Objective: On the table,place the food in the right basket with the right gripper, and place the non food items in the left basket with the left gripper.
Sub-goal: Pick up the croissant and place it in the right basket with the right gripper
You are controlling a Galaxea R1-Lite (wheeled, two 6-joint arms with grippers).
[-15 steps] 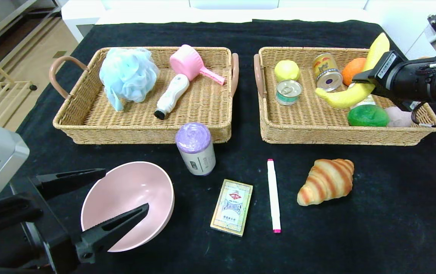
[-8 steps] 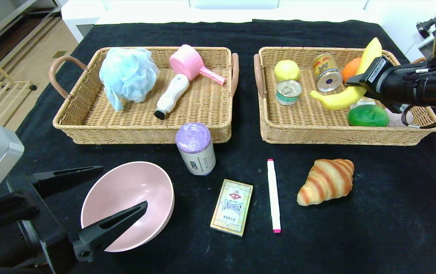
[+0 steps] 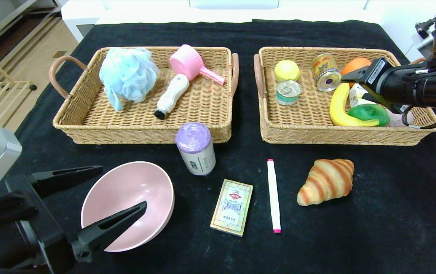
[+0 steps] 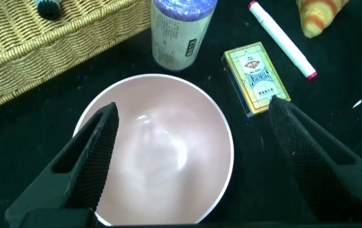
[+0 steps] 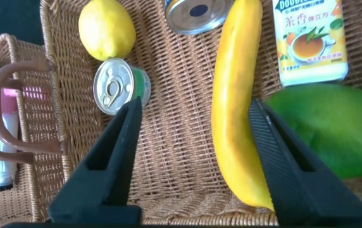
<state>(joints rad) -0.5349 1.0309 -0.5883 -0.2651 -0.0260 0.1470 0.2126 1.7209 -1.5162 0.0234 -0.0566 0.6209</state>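
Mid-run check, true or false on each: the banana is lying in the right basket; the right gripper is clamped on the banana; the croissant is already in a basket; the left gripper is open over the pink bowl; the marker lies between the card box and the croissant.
1. The banana lies in the right basket. True.
2. The right gripper is clamped on the banana. False: its fingers stand open above it.
3. The croissant is in a basket. False: it lies on the table.
4. The left gripper is open over the pink bowl. True.
5. The marker lies between the card box and the croissant. True.
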